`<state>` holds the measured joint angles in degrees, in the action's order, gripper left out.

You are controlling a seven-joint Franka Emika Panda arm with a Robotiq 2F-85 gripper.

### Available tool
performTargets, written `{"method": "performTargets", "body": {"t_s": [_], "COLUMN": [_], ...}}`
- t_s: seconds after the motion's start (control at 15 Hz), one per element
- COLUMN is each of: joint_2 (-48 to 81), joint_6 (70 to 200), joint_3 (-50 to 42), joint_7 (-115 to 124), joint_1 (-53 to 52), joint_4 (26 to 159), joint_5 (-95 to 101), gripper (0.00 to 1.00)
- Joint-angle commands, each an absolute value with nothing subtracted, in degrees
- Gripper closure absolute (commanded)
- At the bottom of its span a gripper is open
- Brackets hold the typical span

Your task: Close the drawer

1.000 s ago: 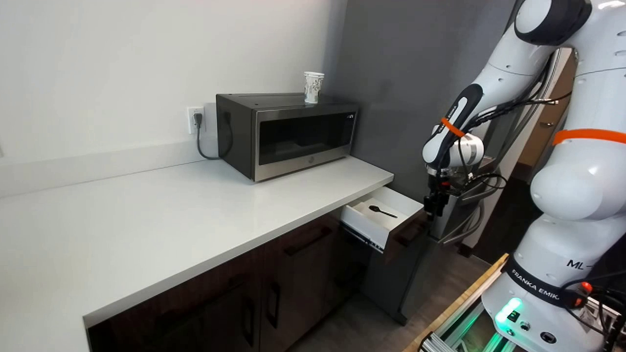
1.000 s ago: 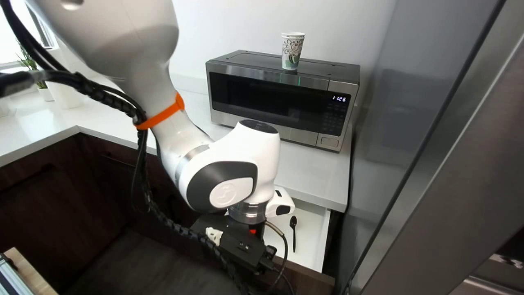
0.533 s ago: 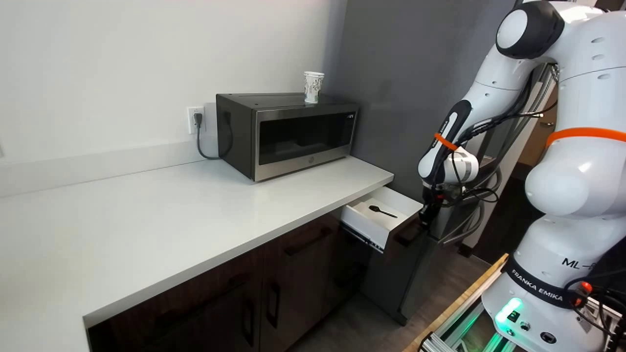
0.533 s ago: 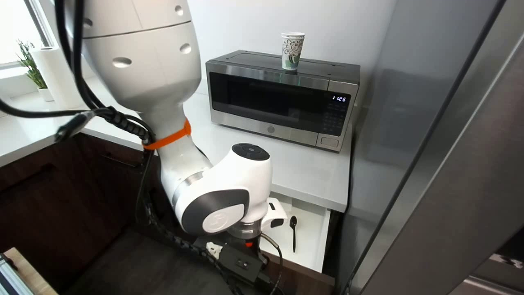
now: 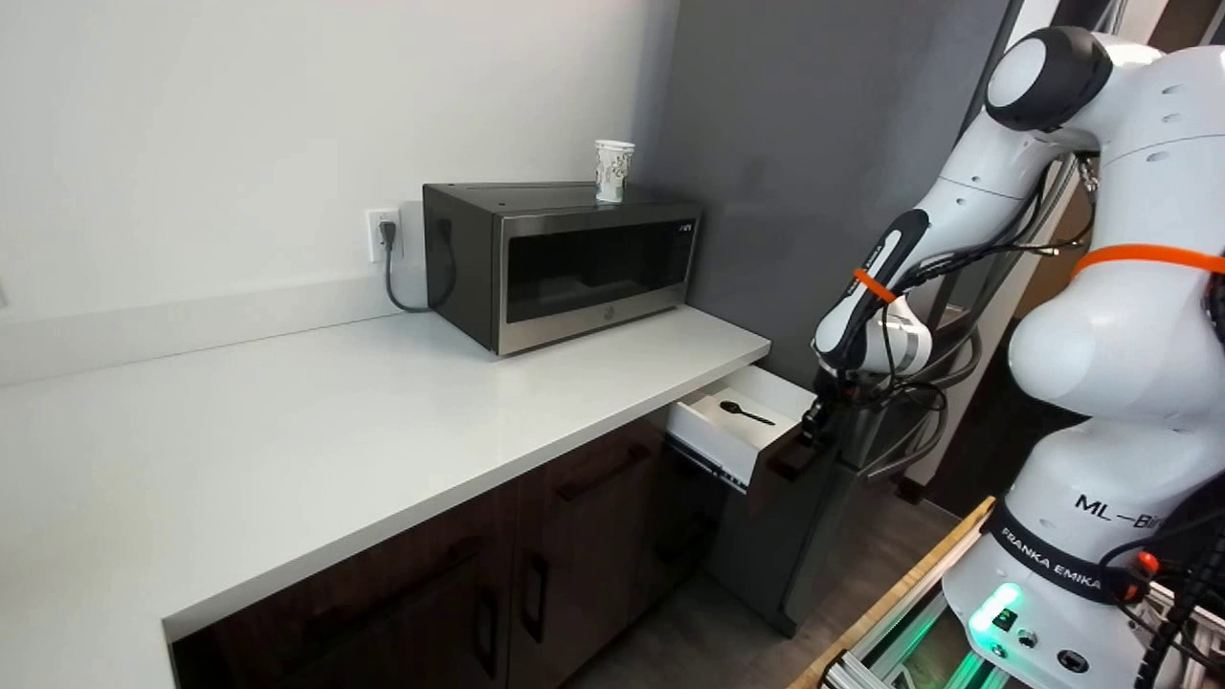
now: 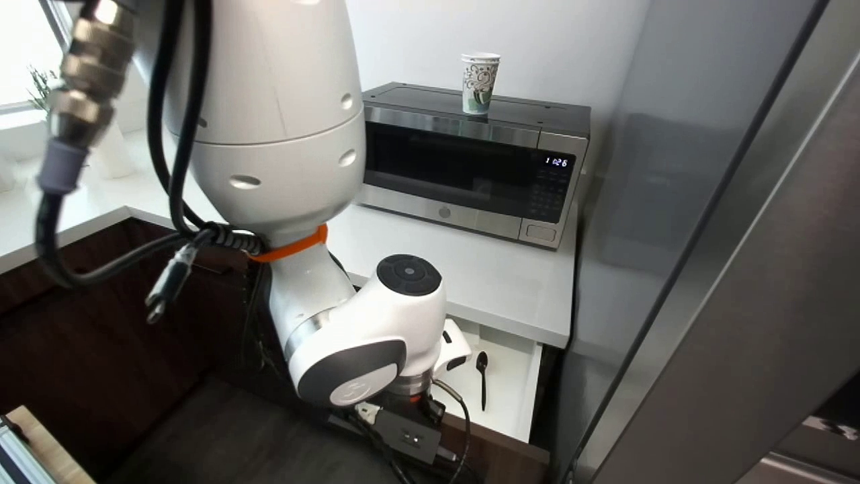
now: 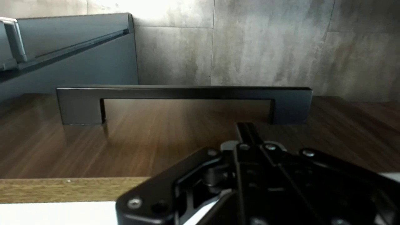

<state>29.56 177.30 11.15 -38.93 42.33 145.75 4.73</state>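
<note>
White arm bent, elbow well above drawer, forearm slanting down; end effector narrow, fingers pinched together, right by drawer's wood front, near handle!

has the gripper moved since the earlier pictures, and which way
Yes: in an exterior view, the gripper has shifted toward picture left, closer to the white counter.

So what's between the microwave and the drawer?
The counter, in both exterior views: the microwave sits on it, the drawer sticks out below its edge.
</note>
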Motion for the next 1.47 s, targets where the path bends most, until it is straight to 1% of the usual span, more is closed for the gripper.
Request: {"method": "performTargets", "body": {"t_s": [0.0,0.2,0.4,0.53,0.6,1.07,1.4], "joint_2": [34.72,38.30,42.52,45.26,40.90,44.00,50.89], "joint_6": [181.38,186.48,192.16,195.03,192.29,194.18,200.14], "joint_3": [17.42,22.49,24.84,24.95,21.96,22.72,23.50], "joint_7": [-41.32,-39.77,-37.10,-34.05,-32.56,-30.43,-26.27], "joint_1": [50.06,55.64,58.10,57.87,56.02,55.92,55.01], "joint_4": [143.26,141.72,139.88,137.99,140.80,137.94,132.91], "joint_5": [7.60,9.98,14.74,18.14,19.20,21.26,27.25], "gripper": [1.00,1.00,1.00,1.00,0.99,1.00,1.00]}}
